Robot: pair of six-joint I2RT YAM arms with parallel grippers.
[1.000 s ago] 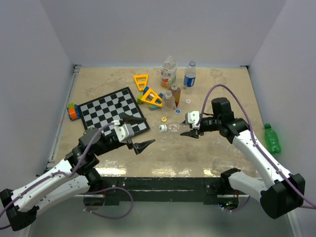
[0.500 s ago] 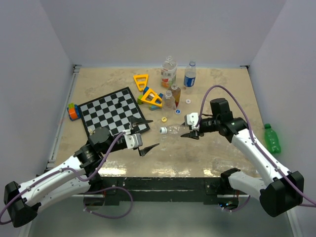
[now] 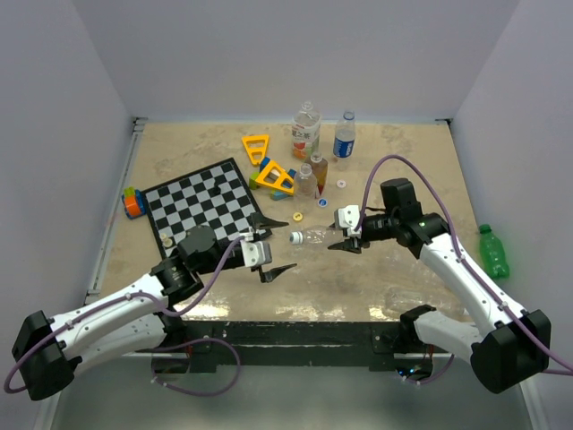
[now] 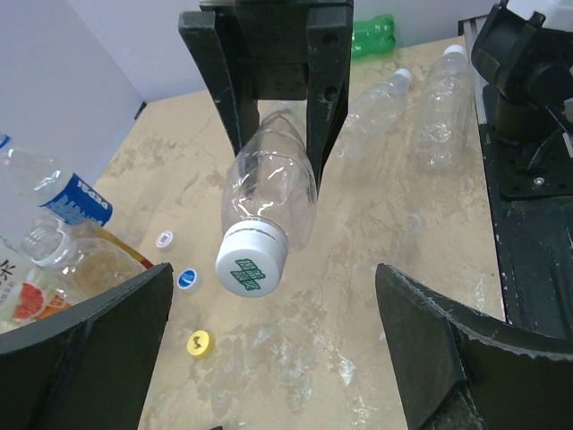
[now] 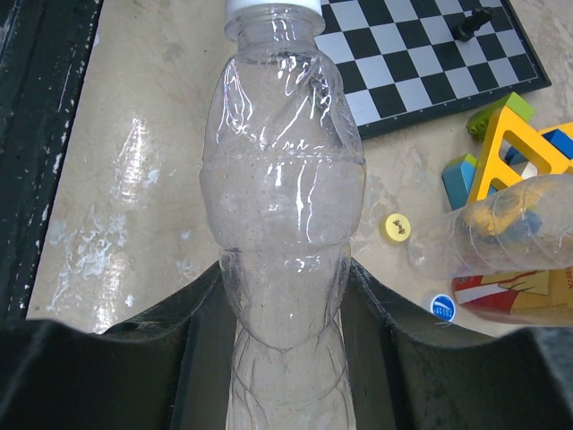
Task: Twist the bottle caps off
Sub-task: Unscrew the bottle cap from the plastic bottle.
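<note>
Fingers (image 4: 89, 358) of the left gripper (image 3: 282, 244) stand wide apart, one on either side of the white round screw cap (image 4: 252, 260), touching nothing. That cap sits on the clear crumpled plastic bottle (image 4: 269, 188), held roughly level and apparently off the mottled beige surface (image 4: 304, 376), with the right gripper (image 3: 343, 236) clamped on its body. A good grasp likely means advancing until they flank the cap alone, centring on its axis and closing squarely. The twist then comes while the right grip resists rotation.
</note>
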